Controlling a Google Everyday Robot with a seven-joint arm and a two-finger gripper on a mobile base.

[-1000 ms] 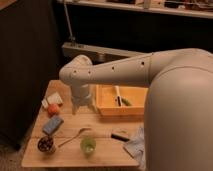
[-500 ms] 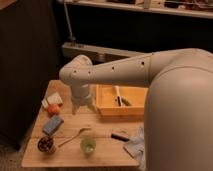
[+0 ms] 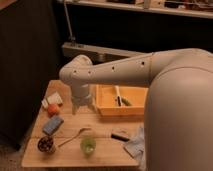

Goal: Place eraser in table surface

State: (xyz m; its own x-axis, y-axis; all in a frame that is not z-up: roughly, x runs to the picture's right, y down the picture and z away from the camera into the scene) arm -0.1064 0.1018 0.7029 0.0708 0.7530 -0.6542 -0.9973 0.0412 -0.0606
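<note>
Gripper hangs well above the worktop, just left of the yellow bin, jaws spread, nothing seen held. Eraser lies on the planks nearer the front edge. Suggest a vertical approach, jaws centred across its short side.

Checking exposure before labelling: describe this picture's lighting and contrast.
Camera view: dim, warm light; the background behind the table surface is nearly black; the pale arm is the brightest thing; the open claw hangs over the planks beside the yellow bin; the eraser shows as a dark sliver.
</note>
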